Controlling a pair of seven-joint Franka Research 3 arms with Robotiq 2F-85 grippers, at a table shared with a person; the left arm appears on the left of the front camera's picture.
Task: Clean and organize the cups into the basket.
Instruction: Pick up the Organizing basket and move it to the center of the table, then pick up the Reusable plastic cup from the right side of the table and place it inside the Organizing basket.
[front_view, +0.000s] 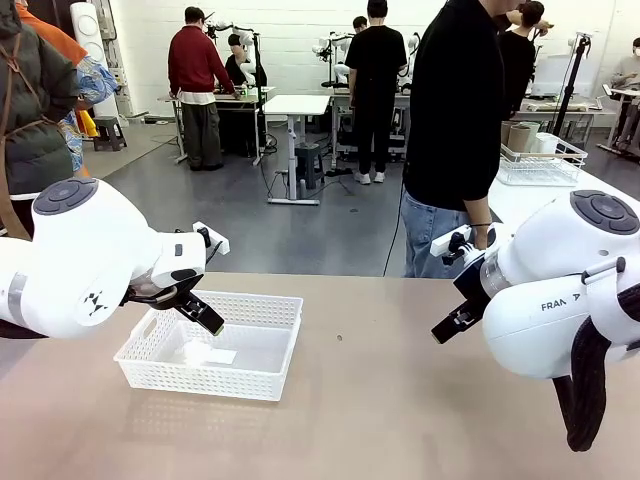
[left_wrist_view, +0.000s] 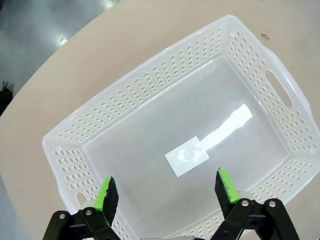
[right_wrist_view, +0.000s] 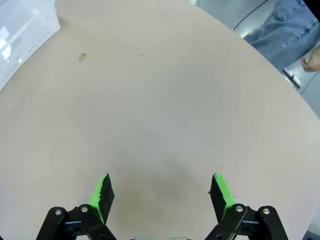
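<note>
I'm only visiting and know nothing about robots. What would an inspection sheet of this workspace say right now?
Surface: beige table, one small stain.
Job's things: white lattice basket on the table's left, a flat label on its floor, no cups in it yet; what look like cups stand in a wire basket on a white table behind.
Clutter: nothing seen.
Grippers: left gripper open, above the lattice basket; right gripper open, over bare table.
Cables: black bundle hangs along the right arm.
Surroundings: a person at the far side; other people and workbenches beyond.

glossy white plastic basket (left_wrist_view: 150, 95); smooth matt beige table (right_wrist_view: 165, 100)
</note>
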